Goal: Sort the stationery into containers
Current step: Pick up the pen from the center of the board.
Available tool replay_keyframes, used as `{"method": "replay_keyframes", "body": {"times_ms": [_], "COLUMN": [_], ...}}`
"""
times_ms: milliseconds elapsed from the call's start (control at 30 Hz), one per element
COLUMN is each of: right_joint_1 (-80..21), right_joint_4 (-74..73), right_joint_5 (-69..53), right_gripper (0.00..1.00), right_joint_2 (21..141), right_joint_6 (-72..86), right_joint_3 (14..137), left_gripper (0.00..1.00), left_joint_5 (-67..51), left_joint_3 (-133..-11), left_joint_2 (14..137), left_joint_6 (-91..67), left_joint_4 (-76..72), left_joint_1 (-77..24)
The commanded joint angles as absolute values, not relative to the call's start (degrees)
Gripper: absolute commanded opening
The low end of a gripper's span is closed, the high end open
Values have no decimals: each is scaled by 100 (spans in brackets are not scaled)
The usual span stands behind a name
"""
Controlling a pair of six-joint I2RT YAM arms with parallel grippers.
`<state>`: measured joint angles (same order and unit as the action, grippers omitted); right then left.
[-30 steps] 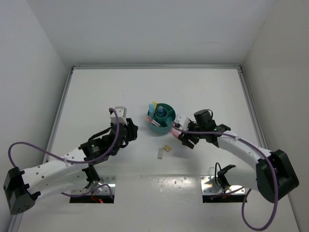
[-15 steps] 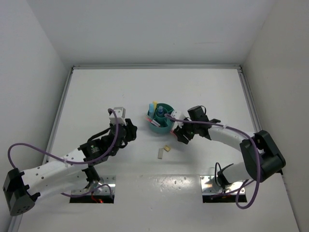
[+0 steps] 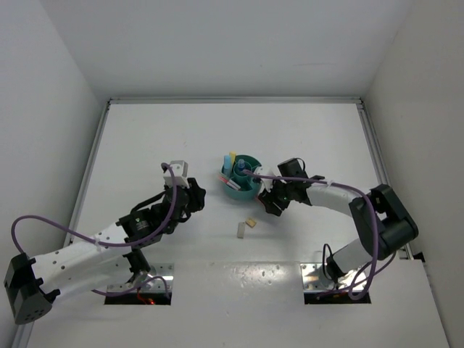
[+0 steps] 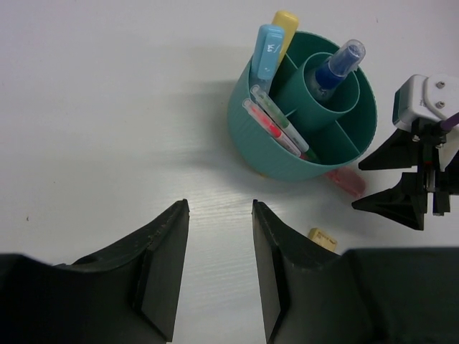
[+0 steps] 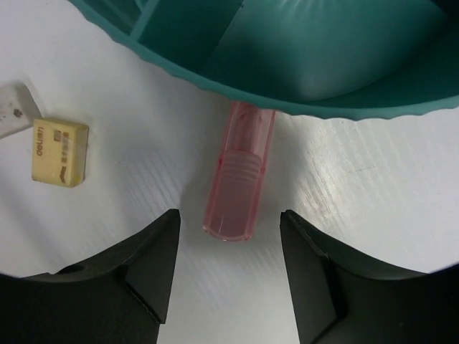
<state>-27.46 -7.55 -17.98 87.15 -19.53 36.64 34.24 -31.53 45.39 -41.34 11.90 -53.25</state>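
White tabletop (image 3: 145, 145) is seen under both arms, boxed in by pale walls. In the right wrist view the right gripper (image 5: 228, 252) is held with its fingers (image 5: 143, 265) parted, one on each side of the pink marker (image 5: 240, 175), a strip of bare table showing on either flank, so nothing is gripped yet. The marker lies flat, its near end at 6 o'clock and its far end tucked against the foot of the teal organiser (image 5: 323, 72) at 12 o'clock. At 9 o'clock of the marker the tan eraser (image 5: 59, 152) is found, apart from it, with the grey eraser (image 5: 11, 111) cut off by the frame edge beyond.

The left gripper (image 4: 219, 265) is likewise spread and empty, hovering at 8 o'clock of the organiser in the top view. Already stowed are the yellow marker (image 4: 285, 18) and the light-blue marker (image 4: 267, 46) at the 11 o'clock rim, the clear-blue pen (image 4: 337, 64) in the central cup, and thin pens (image 4: 276, 129) in a 7 o'clock compartment.

The step in hand is judged to be the pick of the pink marker. A closing of the right jaws is called for next, then a lift over the rim. Whether the marker's far end is wedged under the organiser cannot be told, and the colours of the packed thin pens are hard to separate
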Motion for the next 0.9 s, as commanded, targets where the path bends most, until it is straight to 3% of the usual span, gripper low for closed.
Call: {"method": "replay_keyframes", "body": {"times_ms": [0,233,333,467,600,867], "right_joint_1": [-2751,-2751,-2751,-2751,-2690,-2689], "right_joint_4": [-589,-536,-483,-553,-1026,-3707], "right_joint_5": [-1793,-1740,-1688,-1688,-1626,-986], "right_gripper": [58,53,43,17,4,0], "right_joint_2": [8867,9062,9114,9114,8711,7753], "right_joint_6": [-2057,-2232,-2232,-2347,-2592,-4306], "right_joint_3": [3858,3911,3850,3850,3797,4464], "left_gripper": [46,46,46,46,46,46], "left_joint_5": [3410,3462,3463,3463,3463,3463], "left_joint_3": [-3155,-3155,-3155,-3155,-3155,-3208], "left_joint_2": [4456,4403,4403,4403,4403,4464], "left_joint_6": [-4096,-4096,-4096,-4096,-4096,-4096], "left_joint_4": [1020,1020,1020,1020,1020,1020], "left_joint_1": [-5265,-5265,-5265,-5265,-5265,-5265]}}
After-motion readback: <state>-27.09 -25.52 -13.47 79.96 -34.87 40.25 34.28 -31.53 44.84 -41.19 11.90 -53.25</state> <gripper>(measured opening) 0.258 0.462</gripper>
